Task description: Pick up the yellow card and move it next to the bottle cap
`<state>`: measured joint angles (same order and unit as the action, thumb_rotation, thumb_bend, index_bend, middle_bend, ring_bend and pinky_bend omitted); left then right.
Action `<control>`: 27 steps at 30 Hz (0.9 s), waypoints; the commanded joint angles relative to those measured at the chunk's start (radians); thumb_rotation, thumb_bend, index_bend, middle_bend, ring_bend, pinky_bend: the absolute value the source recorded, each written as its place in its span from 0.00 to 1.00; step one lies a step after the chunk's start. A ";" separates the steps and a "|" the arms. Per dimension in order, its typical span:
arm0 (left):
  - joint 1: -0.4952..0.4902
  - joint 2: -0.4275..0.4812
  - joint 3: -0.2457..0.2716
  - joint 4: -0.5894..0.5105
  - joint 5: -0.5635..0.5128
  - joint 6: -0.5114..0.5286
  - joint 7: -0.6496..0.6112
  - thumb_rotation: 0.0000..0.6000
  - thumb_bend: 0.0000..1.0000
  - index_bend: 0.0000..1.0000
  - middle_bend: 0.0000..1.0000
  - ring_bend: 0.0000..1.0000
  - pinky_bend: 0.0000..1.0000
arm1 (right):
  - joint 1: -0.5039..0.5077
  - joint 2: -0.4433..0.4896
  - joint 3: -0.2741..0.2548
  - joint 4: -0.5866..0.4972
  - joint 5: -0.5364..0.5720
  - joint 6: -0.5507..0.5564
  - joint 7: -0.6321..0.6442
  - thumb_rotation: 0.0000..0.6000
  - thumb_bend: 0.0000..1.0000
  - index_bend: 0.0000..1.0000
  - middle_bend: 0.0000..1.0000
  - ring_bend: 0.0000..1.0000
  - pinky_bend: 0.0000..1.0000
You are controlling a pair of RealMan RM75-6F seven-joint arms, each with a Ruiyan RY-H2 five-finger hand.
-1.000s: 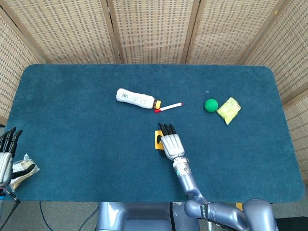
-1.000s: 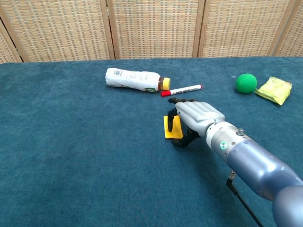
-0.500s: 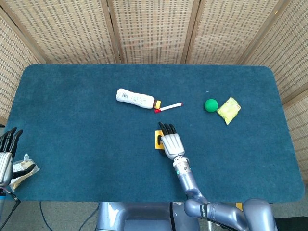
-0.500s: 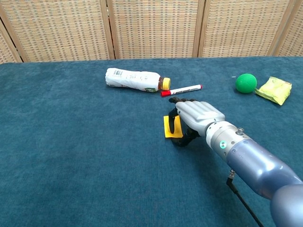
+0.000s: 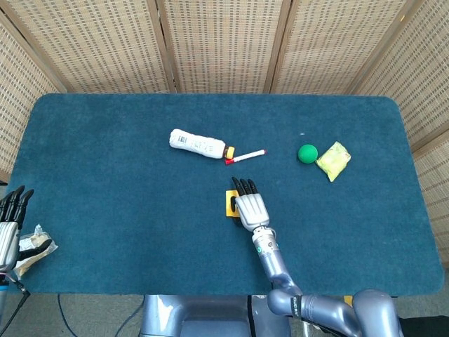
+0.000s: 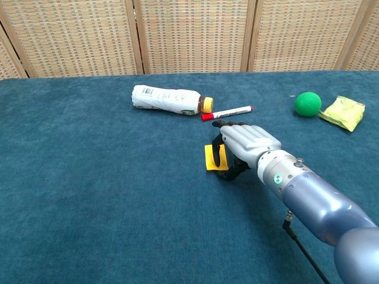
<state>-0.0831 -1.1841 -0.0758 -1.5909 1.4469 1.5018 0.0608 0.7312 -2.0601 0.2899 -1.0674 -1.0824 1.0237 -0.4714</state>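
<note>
The yellow card (image 6: 212, 158) (image 5: 229, 205) is at the table's middle, its edge tilted up off the cloth. My right hand (image 6: 247, 145) (image 5: 250, 208) lies over its right side, index finger across its face and thumb at its near edge, pinching it. The white bottle (image 6: 164, 98) (image 5: 198, 144) lies on its side further back, its yellow cap (image 6: 207, 105) (image 5: 229, 152) pointing right, roughly a hand's length beyond the card. My left hand (image 5: 10, 223) rests at the near left edge of the table, fingers apart and holding nothing.
A red-capped marker (image 6: 227, 112) lies just right of the bottle cap. A green ball (image 6: 308, 103) and a yellow packet (image 6: 342, 112) sit at the back right. A crumpled wrapper (image 5: 32, 247) lies beside my left hand.
My right hand has closed slightly with the card in it, and the card's near edge has risen a little. The left hand has not moved.
</note>
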 commanded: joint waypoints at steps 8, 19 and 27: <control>-0.004 -0.003 0.000 0.002 -0.005 -0.008 0.006 1.00 0.05 0.00 0.00 0.00 0.07 | 0.004 0.007 0.003 0.000 0.006 -0.008 -0.004 1.00 0.57 0.59 0.07 0.00 0.02; -0.002 -0.003 0.000 0.001 -0.004 -0.004 0.005 1.00 0.05 0.00 0.00 0.00 0.07 | 0.005 0.023 0.005 -0.030 0.005 0.000 -0.009 1.00 0.57 0.60 0.07 0.00 0.02; -0.004 -0.001 -0.003 0.002 -0.010 -0.007 0.002 1.00 0.05 0.00 0.00 0.00 0.07 | 0.018 0.021 0.011 -0.029 0.018 -0.015 -0.018 1.00 0.58 0.60 0.07 0.00 0.02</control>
<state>-0.0865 -1.1853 -0.0786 -1.5893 1.4367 1.4950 0.0626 0.7486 -2.0388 0.3005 -1.0977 -1.0655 1.0094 -0.4888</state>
